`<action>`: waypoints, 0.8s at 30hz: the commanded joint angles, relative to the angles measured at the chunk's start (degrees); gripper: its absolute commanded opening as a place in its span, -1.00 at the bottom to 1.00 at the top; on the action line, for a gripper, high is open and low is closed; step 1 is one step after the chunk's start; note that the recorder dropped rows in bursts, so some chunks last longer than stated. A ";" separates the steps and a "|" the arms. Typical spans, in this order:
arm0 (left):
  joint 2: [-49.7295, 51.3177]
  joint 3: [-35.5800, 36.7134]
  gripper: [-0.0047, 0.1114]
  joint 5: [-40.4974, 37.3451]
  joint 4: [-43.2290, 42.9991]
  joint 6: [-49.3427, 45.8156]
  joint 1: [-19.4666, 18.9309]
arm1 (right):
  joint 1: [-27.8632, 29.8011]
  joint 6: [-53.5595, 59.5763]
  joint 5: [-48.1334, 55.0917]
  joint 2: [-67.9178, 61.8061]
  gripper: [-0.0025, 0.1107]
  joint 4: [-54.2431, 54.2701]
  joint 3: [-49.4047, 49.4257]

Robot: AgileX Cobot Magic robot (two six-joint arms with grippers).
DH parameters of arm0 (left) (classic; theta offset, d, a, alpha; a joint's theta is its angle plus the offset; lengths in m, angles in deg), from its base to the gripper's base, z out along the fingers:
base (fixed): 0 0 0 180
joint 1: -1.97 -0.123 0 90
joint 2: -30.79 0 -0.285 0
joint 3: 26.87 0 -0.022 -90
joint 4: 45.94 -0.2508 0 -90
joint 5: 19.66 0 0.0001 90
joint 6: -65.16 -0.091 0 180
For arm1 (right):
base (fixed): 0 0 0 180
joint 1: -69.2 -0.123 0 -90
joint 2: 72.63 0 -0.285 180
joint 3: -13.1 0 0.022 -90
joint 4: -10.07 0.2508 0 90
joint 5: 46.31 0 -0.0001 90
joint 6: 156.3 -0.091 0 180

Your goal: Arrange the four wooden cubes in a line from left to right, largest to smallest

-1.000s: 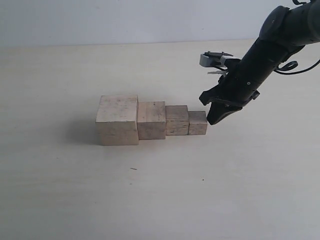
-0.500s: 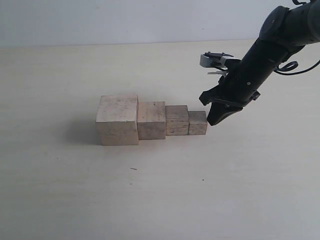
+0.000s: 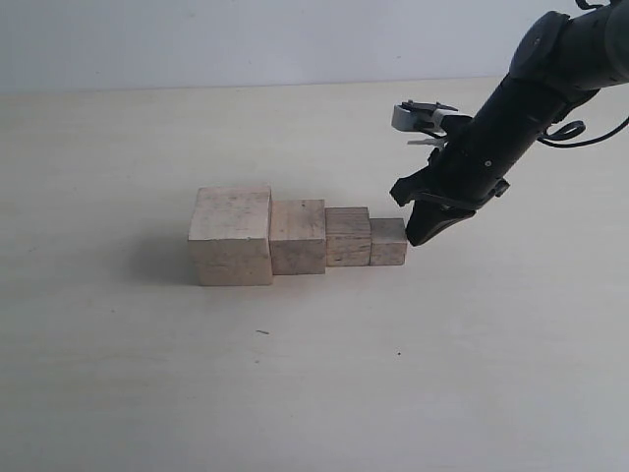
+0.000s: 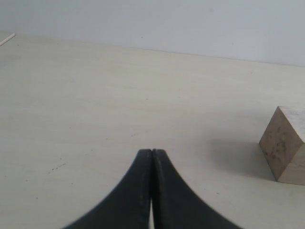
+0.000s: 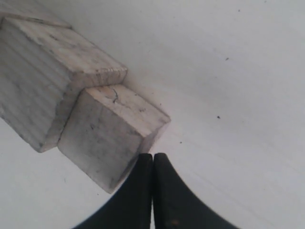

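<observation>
Four pale wooden cubes stand side by side in a row on the table: the largest cube (image 3: 232,236) at the left, then the second cube (image 3: 298,236), the third cube (image 3: 348,236) and the smallest cube (image 3: 388,242) at the right. My right gripper (image 3: 417,237) is shut and empty, its tips low at the right side of the smallest cube (image 5: 109,140), which sits against the third cube (image 5: 47,76). My left gripper (image 4: 152,151) is shut on nothing, hovering over bare table, with the largest cube (image 4: 286,150) off to one side.
The beige table (image 3: 314,374) spreads wide around the row, with a pale wall behind its far edge. The right arm (image 3: 536,93) reaches in from the upper right. The left arm is out of the exterior view.
</observation>
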State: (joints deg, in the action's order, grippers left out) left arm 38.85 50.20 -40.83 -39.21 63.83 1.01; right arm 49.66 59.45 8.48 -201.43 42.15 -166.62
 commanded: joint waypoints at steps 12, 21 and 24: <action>-0.27 0.15 -0.92 0.52 -0.11 -0.03 0.39 | 0.20 -9.84 -2.89 2.78 -0.96 -9.89 -0.05; -0.27 0.15 -0.92 0.52 -0.11 -0.03 0.39 | 0.20 -22.93 -19.17 21.46 -0.96 -12.60 4.26; -0.27 0.15 -0.92 0.52 -0.11 -0.03 0.39 | 0.20 -25.77 -31.47 31.58 -0.96 -12.60 13.81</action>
State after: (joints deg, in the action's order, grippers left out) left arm 38.85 50.20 -40.83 -39.21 63.83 1.01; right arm 49.66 35.82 -14.96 -176.37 29.84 -158.49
